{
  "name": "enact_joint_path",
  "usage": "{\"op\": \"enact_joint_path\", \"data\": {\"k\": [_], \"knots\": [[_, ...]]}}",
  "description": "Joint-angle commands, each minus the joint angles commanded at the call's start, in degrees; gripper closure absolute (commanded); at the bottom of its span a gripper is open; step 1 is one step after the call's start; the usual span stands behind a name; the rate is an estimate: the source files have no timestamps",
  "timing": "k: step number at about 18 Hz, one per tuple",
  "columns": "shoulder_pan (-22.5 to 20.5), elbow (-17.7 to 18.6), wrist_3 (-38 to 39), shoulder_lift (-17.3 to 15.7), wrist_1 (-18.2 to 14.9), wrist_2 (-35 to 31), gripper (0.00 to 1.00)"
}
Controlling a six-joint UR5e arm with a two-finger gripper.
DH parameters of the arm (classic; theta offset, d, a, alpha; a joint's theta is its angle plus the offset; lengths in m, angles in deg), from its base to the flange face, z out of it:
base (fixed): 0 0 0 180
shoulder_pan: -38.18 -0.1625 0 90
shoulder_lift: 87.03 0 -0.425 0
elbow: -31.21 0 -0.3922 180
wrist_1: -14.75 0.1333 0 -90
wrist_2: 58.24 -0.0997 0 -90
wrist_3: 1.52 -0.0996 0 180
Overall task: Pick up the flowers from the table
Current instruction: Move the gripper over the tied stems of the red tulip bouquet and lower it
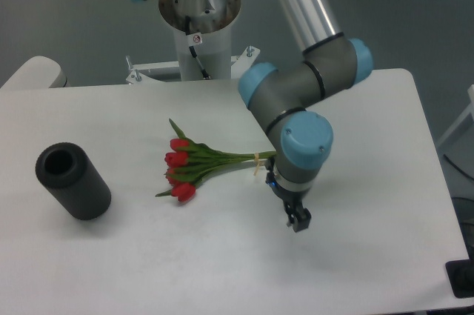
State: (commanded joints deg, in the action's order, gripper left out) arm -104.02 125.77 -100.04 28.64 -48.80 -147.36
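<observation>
The flowers (187, 167), a small bunch of red tulips with green leaves, lie flat on the white table (222, 256) near its middle. The heads point left, and the long green stems run right to a pale band (257, 159). The stem ends disappear behind the arm's blue-capped wrist (305, 143). My gripper (298, 219) is a small black piece hanging below that wrist. It is nearer the camera than the stem ends and close above the table. It holds nothing that I can see. Its fingers are too small and dark to tell whether they are open or shut.
A black hollow cylinder (72, 180) stands upright at the table's left. The arm's base column (198, 33) stands behind the far edge, and the upper arm (304, 4) crosses above the back right. The table's right edge (437, 181) is near.
</observation>
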Motion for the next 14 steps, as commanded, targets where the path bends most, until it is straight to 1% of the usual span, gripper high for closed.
{"op": "enact_joint_path", "data": {"k": [3, 6, 8, 10, 12, 13, 14], "knots": [[1.23, 3.08, 0.00, -1.85, 0.00, -0.17, 0.00], [2.28, 5.89, -0.09, -2.82, 0.09, -0.18, 0.00], [3.08, 8.35, 0.00, -4.13, 0.17, -0.18, 0.00], [3.34, 11.07, 0.09, -4.92, 2.27, -0.18, 0.00], [3.69, 14.33, 0.00, -5.37, 6.40, -0.18, 0.00], [3.69, 15.30, 0.00, -5.63, 7.72, -0.18, 0.00], [3.78, 15.92, 0.09, -5.63, 8.17, -0.26, 0.00]]}}
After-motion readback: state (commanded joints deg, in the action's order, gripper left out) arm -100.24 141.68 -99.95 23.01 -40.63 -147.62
